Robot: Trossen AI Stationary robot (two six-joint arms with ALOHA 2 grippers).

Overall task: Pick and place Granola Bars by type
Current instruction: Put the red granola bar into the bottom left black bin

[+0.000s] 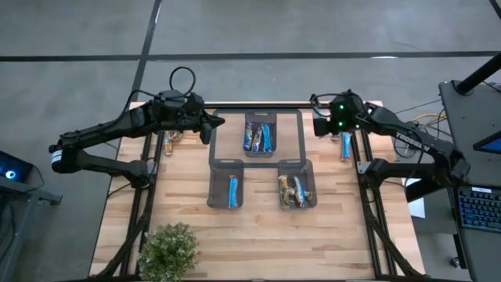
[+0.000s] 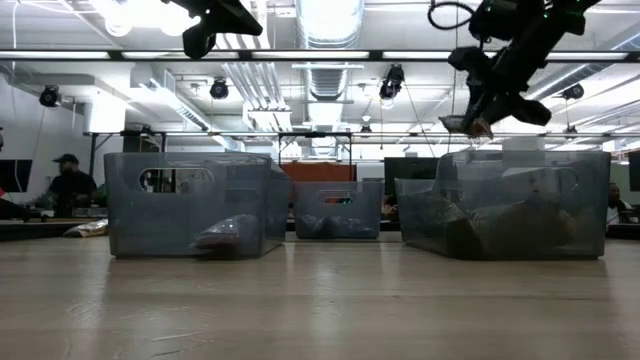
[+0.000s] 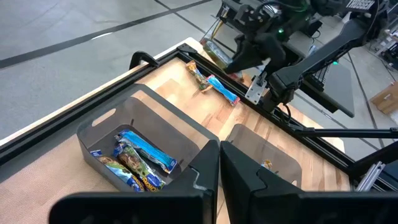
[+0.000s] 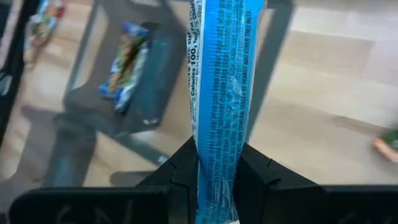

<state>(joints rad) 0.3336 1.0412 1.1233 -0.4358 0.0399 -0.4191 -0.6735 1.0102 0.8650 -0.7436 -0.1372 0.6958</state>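
Sorting partly done. Far bin (image 1: 261, 133): several mixed bars. Nearer left bin (image 1: 228, 183): one blue bar (image 1: 232, 191). Nearer right bin (image 1: 297, 183): brownish and blue bars (image 1: 291, 190). Right gripper (image 4: 217, 163), right of far bin, clenched on a blue wrapper (image 4: 219, 93). Left gripper (image 3: 219, 163), left of far bin, empty, fingers together. Loose bars (image 3: 214, 87) remain.

A potted plant (image 1: 167, 249) sits beside three plastic bins (image 1: 260, 134).

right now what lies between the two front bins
Bare wooden table, seen in the high view: the left bin holds one blue bar, the right bin brownish and blue bars.
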